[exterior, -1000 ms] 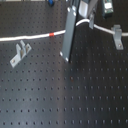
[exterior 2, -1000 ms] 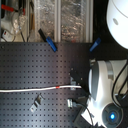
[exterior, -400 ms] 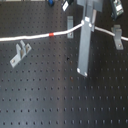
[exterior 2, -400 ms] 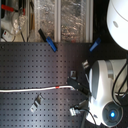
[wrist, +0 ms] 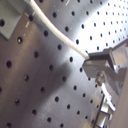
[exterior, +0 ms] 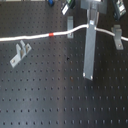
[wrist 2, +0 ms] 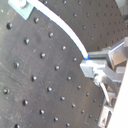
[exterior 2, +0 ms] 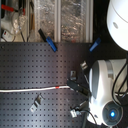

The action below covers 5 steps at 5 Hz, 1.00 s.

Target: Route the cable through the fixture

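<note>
Item one, the cable (exterior: pixel 35 36): we record a long white cord with a short red band (exterior: pixel 52 34), lying across the black perforated counter (exterior: pixel 45 95) in both exterior views. In the first exterior view it runs from the first exterior view's left edge, past the red band, rises over an upright metal clip (exterior: pixel 70 23) and passes behind the arm's grey column towards a second bracket (exterior: pixel 118 35). Item two, a loose grey bracket (exterior: pixel 19 53), standing on the counter just below the cable, apart from it, to the first exterior view's left of the band. Item three, the gripper (wrist: pixel 90 64): in both wrist views we see a middle stretch of the cable pinched between its fingers, so it is closed on the cable. Item four, two blue clips (exterior 2: pixel 49 42) at the counter's far edge in the second exterior view.
</note>
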{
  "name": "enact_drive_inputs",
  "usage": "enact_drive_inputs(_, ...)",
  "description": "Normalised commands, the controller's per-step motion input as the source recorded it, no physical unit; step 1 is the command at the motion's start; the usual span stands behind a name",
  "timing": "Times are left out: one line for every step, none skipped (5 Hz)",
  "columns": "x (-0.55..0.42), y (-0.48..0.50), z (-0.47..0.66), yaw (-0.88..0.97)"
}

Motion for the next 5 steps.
enact_drive_inputs(-0.094,0.305,0.21,-0.69)
enact_drive_inputs(0.044,0.211,0.2,-0.81)
enact_drive_inputs(0.009,0.092,0.18,-0.53)
enact_drive_inputs(-0.005,0.126,0.01,0.0)
enact_drive_inputs(-0.025,0.686,0.04,0.09)
